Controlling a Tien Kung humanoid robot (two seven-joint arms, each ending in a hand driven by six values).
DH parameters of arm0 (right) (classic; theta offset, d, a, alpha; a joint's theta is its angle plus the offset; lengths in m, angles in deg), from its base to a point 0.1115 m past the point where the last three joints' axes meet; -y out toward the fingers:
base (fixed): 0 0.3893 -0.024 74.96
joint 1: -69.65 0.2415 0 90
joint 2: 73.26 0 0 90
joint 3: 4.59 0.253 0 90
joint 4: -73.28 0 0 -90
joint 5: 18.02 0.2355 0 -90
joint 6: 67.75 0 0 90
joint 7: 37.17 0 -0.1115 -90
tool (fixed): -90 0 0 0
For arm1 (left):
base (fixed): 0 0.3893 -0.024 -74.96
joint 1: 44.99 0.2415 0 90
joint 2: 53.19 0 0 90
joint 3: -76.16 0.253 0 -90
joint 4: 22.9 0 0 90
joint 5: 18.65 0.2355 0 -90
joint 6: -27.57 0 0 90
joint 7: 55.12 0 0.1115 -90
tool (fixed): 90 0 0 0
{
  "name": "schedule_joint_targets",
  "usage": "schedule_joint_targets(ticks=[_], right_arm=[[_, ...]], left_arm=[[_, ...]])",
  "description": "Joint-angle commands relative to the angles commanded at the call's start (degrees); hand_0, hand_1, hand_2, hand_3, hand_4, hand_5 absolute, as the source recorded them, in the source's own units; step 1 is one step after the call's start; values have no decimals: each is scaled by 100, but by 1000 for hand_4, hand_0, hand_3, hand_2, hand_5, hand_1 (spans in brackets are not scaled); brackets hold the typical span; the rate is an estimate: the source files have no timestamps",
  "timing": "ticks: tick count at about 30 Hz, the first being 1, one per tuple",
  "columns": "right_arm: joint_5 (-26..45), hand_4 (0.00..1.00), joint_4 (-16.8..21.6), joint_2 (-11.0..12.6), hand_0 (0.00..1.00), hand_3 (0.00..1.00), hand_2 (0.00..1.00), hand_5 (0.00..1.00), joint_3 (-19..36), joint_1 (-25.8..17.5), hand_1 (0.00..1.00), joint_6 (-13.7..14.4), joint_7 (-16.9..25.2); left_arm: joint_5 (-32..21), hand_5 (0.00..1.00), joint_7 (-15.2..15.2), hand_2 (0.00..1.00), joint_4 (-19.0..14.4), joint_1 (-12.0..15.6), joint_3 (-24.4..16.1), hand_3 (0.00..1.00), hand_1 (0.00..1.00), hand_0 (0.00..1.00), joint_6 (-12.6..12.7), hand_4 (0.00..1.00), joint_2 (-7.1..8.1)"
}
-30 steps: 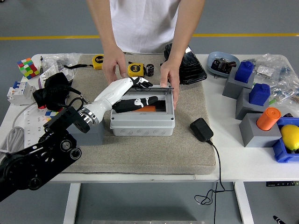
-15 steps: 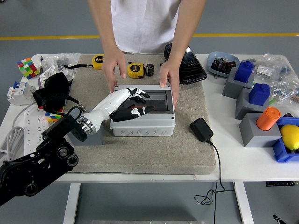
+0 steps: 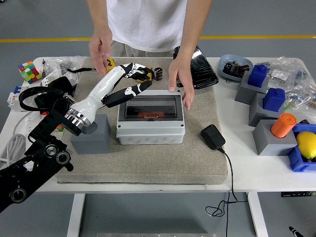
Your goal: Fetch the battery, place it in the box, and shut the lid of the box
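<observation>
A grey box [image 3: 150, 128] sits on the beige mat, its clear lid [image 3: 151, 105] down flat. An orange object [image 3: 148, 115] shows through the lid, inside the box. My left hand [image 3: 132, 79] is raised above the box's far left corner, fingers spread and empty. A person stands at the far side: one hand [image 3: 179, 84] rests on the box's far right edge, the other hand [image 3: 100, 47] is lifted above the mat. A small black cylinder [image 3: 158, 73] stands behind the box.
A grey block [image 3: 92, 138] stands left of the box. A black adapter [image 3: 213, 137] with its cable lies to the right. Yellow tape measures [image 3: 144, 74] lie behind the box. Grey stands with blue and orange pieces [image 3: 273, 111] fill the right side; a Rubik's cube [image 3: 30, 71] sits far left.
My left hand came out of the box and rose up to the left. The lid went from open to down flat. The person's one hand left the box and lifted.
</observation>
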Motion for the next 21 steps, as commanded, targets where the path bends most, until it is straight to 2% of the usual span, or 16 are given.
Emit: schedule_joint_targets(ticks=[7, 16, 21], right_arm=[[-2, 955, 0, 5, 658, 549, 598, 468, -8, -9, 605, 0, -2], [-16, 954, 0, 28, 658, 549, 599, 466, -13, 13, 605, 5, -24], [-27, 954, 0, 43, 659, 549, 598, 467, -17, 31, 605, 16, -40]], left_arm=[[-214, 960, 340, 666, 72, 317, -898, 711, 673, 659, 179, 998, -74], [-111, 961, 385, 670, 135, 629, -1989, 711, 678, 662, 179, 998, -157], [-185, 957, 406, 672, 167, 721, -2408, 711, 679, 661, 157, 998, -110]])
